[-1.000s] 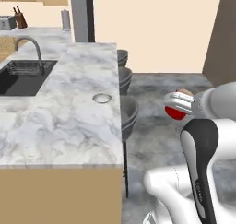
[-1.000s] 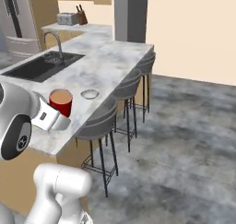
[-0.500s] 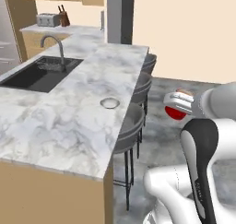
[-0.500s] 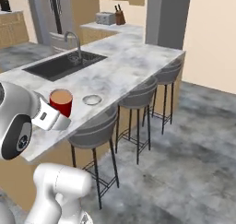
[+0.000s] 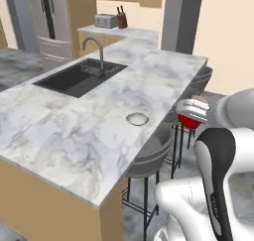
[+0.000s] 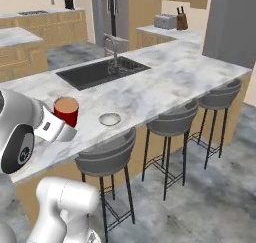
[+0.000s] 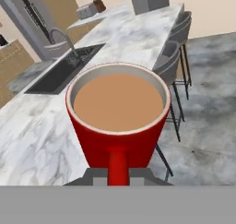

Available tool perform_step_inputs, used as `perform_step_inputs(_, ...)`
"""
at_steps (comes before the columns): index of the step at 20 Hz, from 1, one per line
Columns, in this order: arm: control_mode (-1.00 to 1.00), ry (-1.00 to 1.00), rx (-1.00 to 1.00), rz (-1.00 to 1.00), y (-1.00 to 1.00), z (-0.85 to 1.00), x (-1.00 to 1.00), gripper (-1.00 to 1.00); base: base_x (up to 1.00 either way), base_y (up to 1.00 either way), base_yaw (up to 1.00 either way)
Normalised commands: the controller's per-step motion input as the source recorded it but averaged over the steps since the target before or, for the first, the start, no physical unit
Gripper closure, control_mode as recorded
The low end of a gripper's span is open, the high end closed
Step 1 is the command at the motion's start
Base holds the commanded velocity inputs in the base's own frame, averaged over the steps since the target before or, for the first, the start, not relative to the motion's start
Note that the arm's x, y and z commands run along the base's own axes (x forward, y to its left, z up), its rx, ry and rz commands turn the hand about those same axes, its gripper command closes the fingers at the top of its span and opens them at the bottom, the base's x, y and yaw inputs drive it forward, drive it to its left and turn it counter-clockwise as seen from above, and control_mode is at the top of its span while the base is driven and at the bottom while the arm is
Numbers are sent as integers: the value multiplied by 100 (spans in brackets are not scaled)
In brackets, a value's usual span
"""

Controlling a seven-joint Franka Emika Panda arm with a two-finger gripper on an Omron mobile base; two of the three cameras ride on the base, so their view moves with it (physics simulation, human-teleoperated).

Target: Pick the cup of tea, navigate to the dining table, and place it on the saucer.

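Beside the long white-grey veined marble dining table (image 6: 165, 82), off its stool side, the white arm's two-finger gripper (image 6: 59, 128) holds the small glossy red cup of tea (image 6: 66, 111) upright, clear of the counter top. The hand view shows the cup (image 7: 118, 114) level, filled with pale brown tea, its side handle pointing back toward the hand; the fingers appear clamped at the handle and base of the cup, so the pincer is judged closed on it.

The small round grey-white saucer (image 6: 109, 119) lies flat and bare on the marble near the stool-side edge, between the black inset sink (image 6: 102, 71) and the grey bar stools (image 6: 106, 156). In the left base view the saucer (image 5: 137, 118) appears left of the cup (image 5: 189, 120) but lies well farther forward, roughly straight ahead, with the table edge and a stool seat between them.

Judgement: the carry is in progress and placement not yet begun. The coming move turns on this offset: the cup must travel mainly forward, a good way, over the edge, staying level, then descend centred on the saucer. The stool backs below the path are the nearest obstruction.
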Motion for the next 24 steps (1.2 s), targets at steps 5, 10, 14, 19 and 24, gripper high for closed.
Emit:
perform_step_inputs(5,100,0,0,0,0,0,0,100,49,-48,49)
perform_step_inputs(10,100,0,0,0,0,0,0,100,35,-54,41)
perform_step_inputs(14,100,0,0,0,0,0,0,100,34,-55,42)
perform_step_inputs(19,100,0,0,0,0,0,0,100,39,-56,44)
perform_step_inputs(24,-100,0,0,18,-18,-10,20,100,26,-31,26)
